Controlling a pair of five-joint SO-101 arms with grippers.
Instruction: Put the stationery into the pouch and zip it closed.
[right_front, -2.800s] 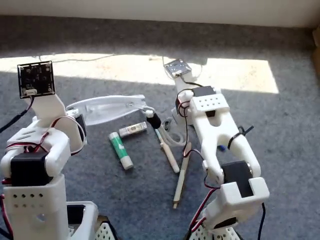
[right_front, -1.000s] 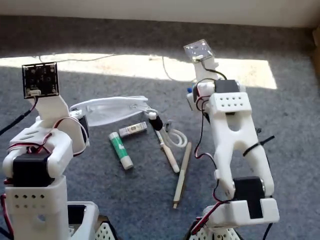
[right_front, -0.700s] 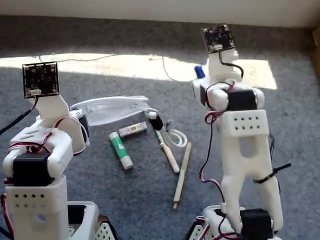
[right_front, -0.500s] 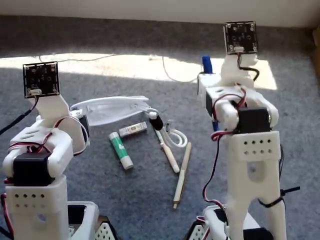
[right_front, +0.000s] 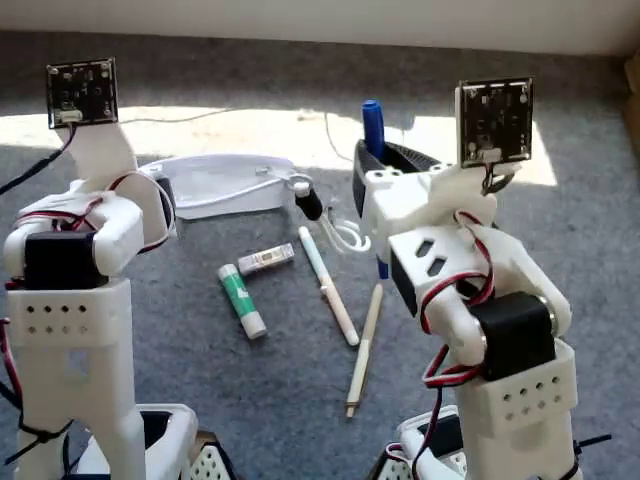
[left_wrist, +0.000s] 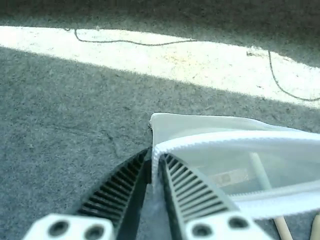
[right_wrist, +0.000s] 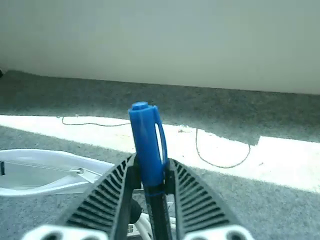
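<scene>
A: Room to move?
B: Bare carpet (right_front: 590, 260) outside the right arm. Wall (right_front: 300, 15) at the far edge. Pens (right_front: 330, 290) and glue stick (right_front: 242, 300) lie between the arms.
A: Left gripper (left_wrist: 155, 159)?
B: Pinched on a corner of the pouch (left_wrist: 225, 150). Long axis runs across, zip open.
A: Right gripper (right_wrist: 150, 164)?
B: Clenched on blue pen (right_wrist: 146, 132), near the pouch. Upright, cap up, long axis near vertical.

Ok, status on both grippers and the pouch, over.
Left gripper shut on pouch corner, zip open. Right gripper shut on blue pen, upright. Glue stick, white pen, tan pen loose on carpet.
</scene>
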